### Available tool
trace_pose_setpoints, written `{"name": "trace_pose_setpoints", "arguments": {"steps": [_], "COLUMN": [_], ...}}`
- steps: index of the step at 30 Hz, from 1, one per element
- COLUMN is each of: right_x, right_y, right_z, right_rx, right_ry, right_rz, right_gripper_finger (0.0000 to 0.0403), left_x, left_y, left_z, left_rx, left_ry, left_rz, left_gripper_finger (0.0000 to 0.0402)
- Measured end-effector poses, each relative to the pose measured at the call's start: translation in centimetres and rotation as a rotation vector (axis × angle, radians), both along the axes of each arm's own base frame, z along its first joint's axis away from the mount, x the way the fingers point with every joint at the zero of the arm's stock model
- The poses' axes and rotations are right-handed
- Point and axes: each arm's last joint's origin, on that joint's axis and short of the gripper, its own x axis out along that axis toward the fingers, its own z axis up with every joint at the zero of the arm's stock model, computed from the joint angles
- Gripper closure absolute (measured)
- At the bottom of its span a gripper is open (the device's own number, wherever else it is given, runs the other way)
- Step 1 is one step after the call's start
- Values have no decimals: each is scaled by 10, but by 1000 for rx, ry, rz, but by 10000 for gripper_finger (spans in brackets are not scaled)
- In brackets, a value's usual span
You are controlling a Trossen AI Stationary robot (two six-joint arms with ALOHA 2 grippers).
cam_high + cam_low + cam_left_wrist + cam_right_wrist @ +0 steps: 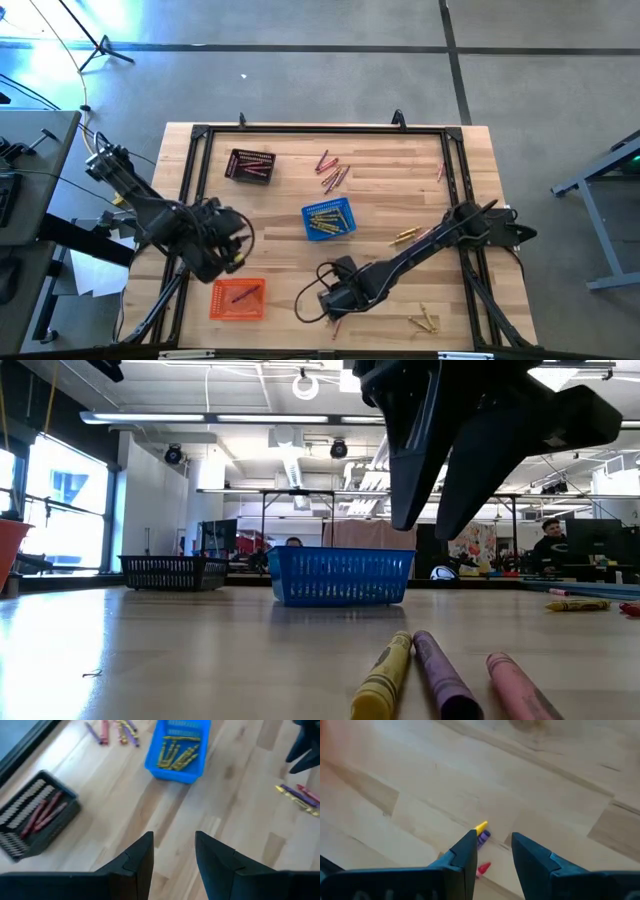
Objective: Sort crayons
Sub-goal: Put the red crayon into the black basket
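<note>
Three crayons, yellow (pixel 383 678), purple (pixel 445 678) and pink (pixel 520 685), lie side by side near the table's front edge. My right gripper (pixel 432 520) hangs open above them, fingers pointing down; in the right wrist view (pixel 492 845) their tips (pixel 481 832) show beside one finger. My left gripper (pixel 174 842) is open with nothing between its fingers, above the table's left part (pixel 238 240). The blue basket (pixel 328 220) holds yellow crayons (pixel 176 752). Red ones (pixel 45 812) lie in the black basket (pixel 250 165). In the orange basket (pixel 238 298) lies a purple one.
Loose crayons lie at the far middle (pixel 331 172), right of the blue basket (pixel 405 237), near the front right (pixel 428 322) and by the far right rail (pixel 439 172). A black frame (pixel 320 128) borders the table. Bare wood lies between the baskets.
</note>
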Motion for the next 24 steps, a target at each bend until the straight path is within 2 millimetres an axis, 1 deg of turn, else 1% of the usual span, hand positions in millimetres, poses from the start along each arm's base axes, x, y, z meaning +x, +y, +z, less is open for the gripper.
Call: {"name": "trace_pose_setpoints", "arguments": {"steps": [5,9,14,19,24], "right_x": [-2,-4,-5,1,3], "right_y": [3,9,21,36,42], "right_z": [0,-4,-10,-26,-33], "right_rx": [6,30,69,142,178], "right_ry": [0,13,-3,-39,-42], "right_rz": [-7,-33,-72,-52,-69], "right_gripper_finger": [295,295,295,295,295], "left_x": [16,24,23,23,23], "left_y": [-11,-12,-10,-10,-10], "left_z": [-14,-16,-14,-14,-14], "left_rx": [5,-53,-58,-64,-50], "left_ry": [29,29,24,35,44], "left_rz": [7,18,16,11,-8], "left_gripper_finger": [273,273,273,273,273]}}
